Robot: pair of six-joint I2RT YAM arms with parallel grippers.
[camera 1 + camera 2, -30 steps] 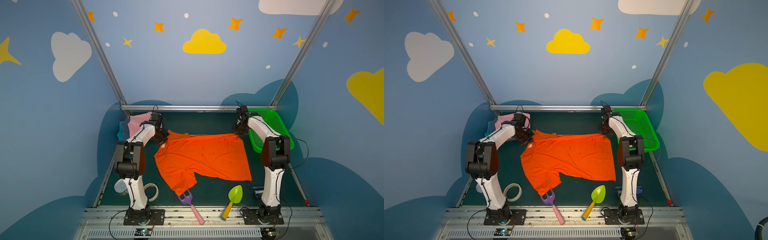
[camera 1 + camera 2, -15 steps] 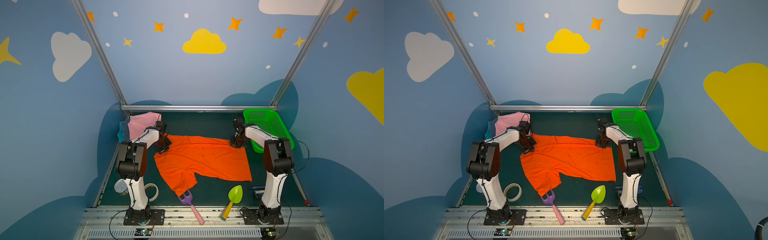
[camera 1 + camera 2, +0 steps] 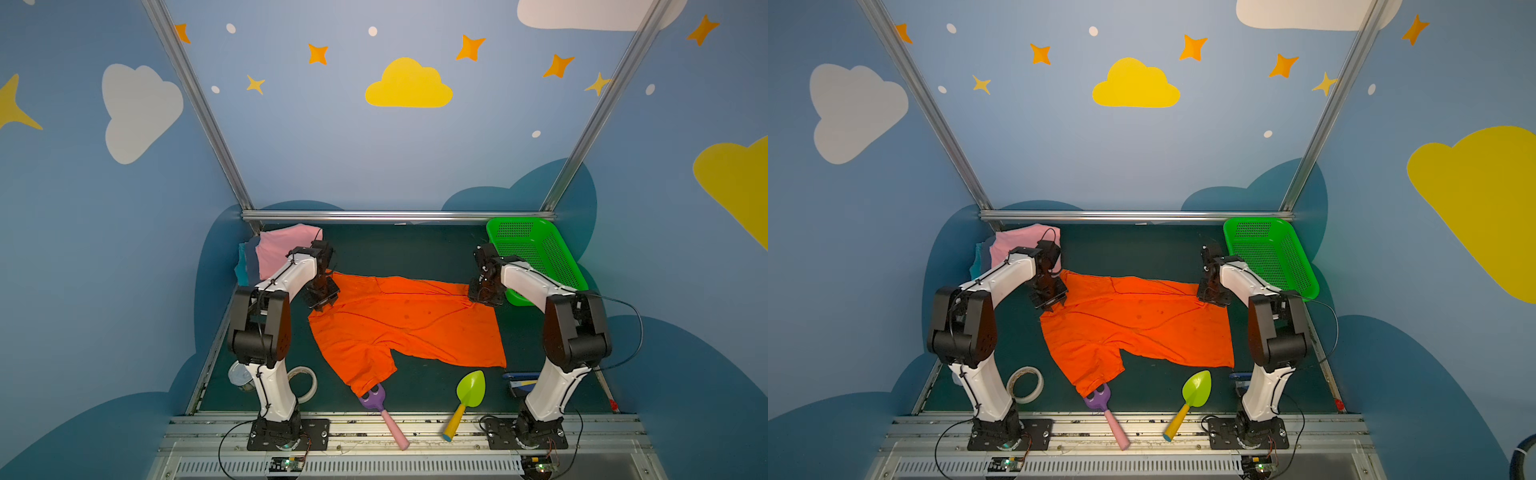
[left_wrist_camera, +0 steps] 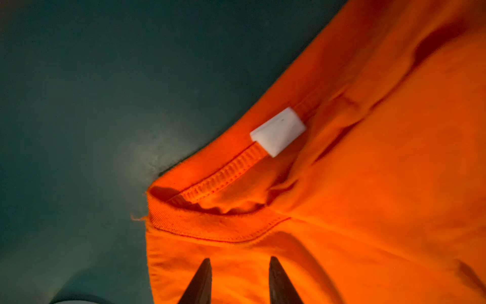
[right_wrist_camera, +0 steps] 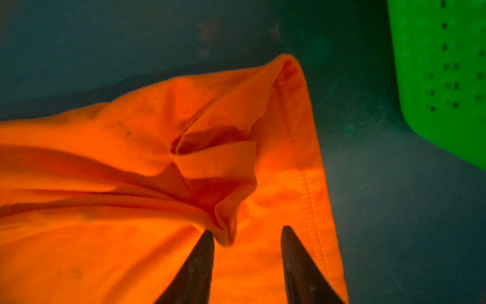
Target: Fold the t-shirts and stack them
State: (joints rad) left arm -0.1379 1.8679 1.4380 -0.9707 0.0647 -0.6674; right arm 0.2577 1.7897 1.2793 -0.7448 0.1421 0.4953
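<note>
The left gripper point(image 4: 239, 265) and right gripper point(image 5: 247, 237) hover with jaws parted and empty, low over the collar and a hem corner of the orange t-shirt point(image 3: 407, 324). It lies creased across the middle of the table point(image 3: 395, 249), near sleeve splayed out, so most folding seems left. The pink shirt point(image 3: 286, 245) tops a folded stack far left.

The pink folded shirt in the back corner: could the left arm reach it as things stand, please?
Probably yes. The left pincer hangs open and empty over the collar of the orange shirt, close beside the pink shirt, and nothing stands between them.
</note>
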